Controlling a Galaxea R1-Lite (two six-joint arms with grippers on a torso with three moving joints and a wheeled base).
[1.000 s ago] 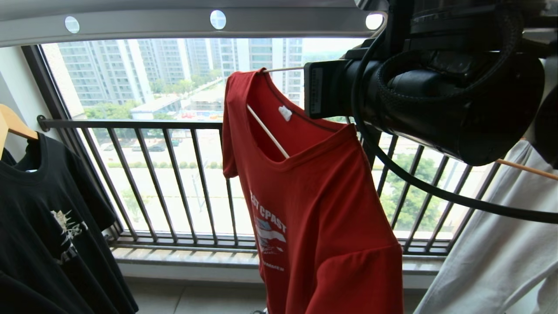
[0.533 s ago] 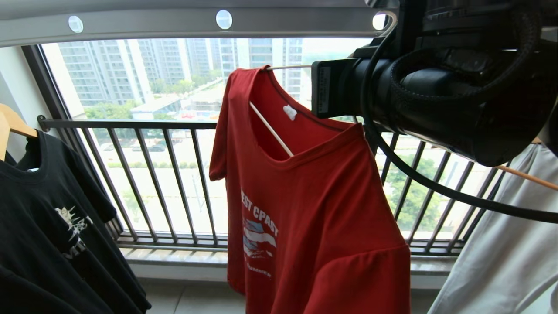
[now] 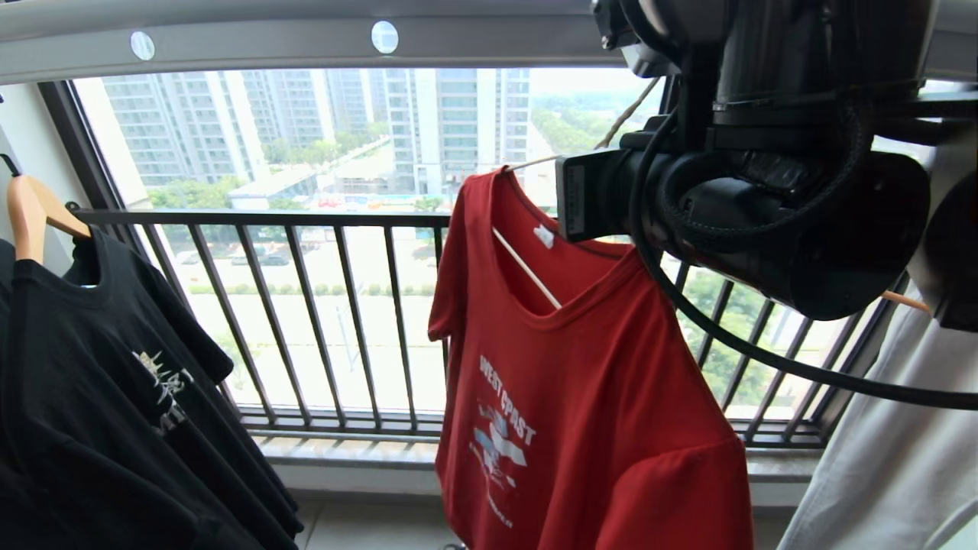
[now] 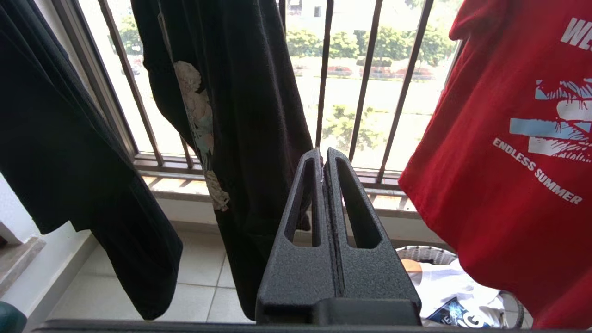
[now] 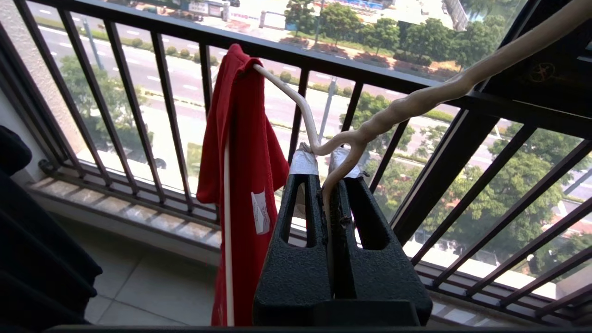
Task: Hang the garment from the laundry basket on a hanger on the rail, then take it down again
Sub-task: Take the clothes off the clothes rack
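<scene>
Head view: the red T-shirt (image 3: 588,397) hangs on the thin white wire hanger (image 3: 526,267), well below the grey rail (image 3: 306,46) with its round holes; a hanger arm crosses inside the neck opening. The right arm's bulky wrist fills the upper right, hiding the hanger's hook, so whether the hook is on the rail cannot be told. A black T-shirt (image 3: 114,397) on a wooden hanger (image 3: 34,214) hangs to the left, pale cloth to the right, the black balcony railing (image 3: 306,305) behind. Left wrist view: the left pincer (image 4: 324,155) is parked low with its tips pressed together on nothing; the red shirt's printed front sits to one side, and the laundry basket (image 4: 423,254) with white cloth in it shows beneath. Right wrist view: the right pincer (image 5: 324,159) is clamped on the hanger just under its twisted neck, one wire arm running out into the shirt's shoulder. Handling, as a judgement: the shirt is light, soft, likely to swing and slide along the smooth wire if tilted. The wire is thin and springy; the neck junction is the sound place to hold, keeping the frame level.
</scene>
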